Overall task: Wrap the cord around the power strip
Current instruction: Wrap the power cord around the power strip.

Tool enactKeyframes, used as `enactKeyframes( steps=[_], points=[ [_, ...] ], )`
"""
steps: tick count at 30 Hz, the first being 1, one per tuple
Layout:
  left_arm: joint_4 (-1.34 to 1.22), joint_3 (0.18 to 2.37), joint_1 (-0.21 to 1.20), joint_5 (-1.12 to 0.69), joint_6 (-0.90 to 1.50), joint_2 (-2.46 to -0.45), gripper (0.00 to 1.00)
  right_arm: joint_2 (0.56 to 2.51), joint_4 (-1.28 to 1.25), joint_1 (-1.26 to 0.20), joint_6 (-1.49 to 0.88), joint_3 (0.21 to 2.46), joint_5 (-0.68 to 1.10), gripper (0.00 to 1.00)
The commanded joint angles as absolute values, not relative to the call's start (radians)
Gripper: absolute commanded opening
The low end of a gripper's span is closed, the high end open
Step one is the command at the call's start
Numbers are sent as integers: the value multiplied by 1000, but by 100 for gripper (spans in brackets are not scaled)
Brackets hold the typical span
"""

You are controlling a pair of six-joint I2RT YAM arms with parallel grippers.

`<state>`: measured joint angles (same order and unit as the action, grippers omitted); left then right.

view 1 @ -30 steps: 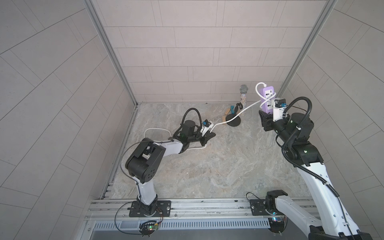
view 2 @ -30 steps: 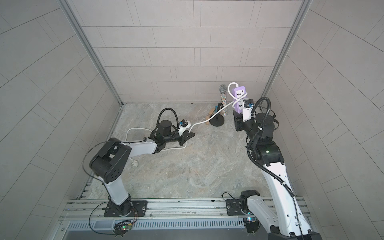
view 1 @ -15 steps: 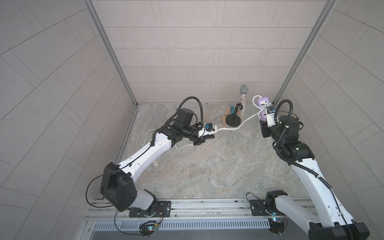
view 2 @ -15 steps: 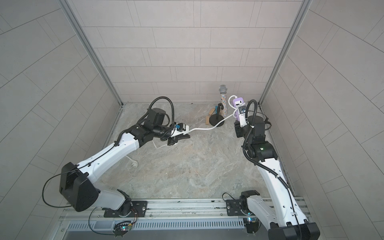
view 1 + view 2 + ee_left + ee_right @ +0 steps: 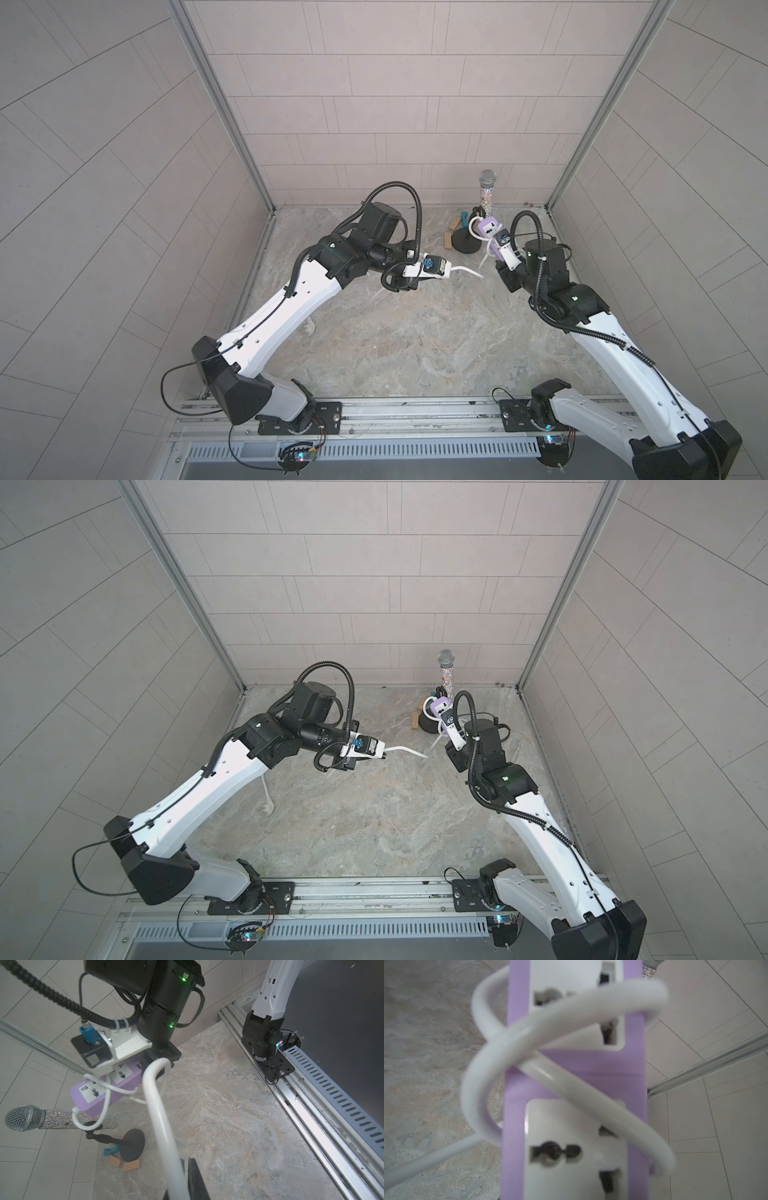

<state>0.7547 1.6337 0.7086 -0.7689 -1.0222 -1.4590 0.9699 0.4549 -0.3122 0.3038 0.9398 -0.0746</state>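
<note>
The left tool [image 5: 448,271], clamped shut on the long thin white cord [image 5: 468,272], has swung out toward the right tool [image 5: 497,255]. That one stays shut on the lavender-purple rectangular power strip [image 5: 486,227], now lowered beside the glittery microphone [image 5: 486,189], cord looped around it.
</note>
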Motion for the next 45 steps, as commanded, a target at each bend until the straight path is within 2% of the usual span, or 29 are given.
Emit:
enactKeyframes(
  steps=[1,6,13,23,35,45],
  points=[
    [787,1733,713,-727,-1067,-1497,0,923,406,-334,332,887,14,0],
    [856,1883,711,-606,-1099,-1581,0,869,370,-352,356,829,152,0],
    [865,1986,709,-494,-1126,-1666,0,785,278,-386,379,724,374,0],
    [787,2055,678,-415,-1130,-1744,0,739,164,-443,385,646,529,0],
    [674,2029,647,-429,-1095,-1828,0,739,-9,-608,425,588,485,0],
    [675,2012,594,-487,-1012,-1905,0,738,-239,-632,363,558,451,0]
  ],
)
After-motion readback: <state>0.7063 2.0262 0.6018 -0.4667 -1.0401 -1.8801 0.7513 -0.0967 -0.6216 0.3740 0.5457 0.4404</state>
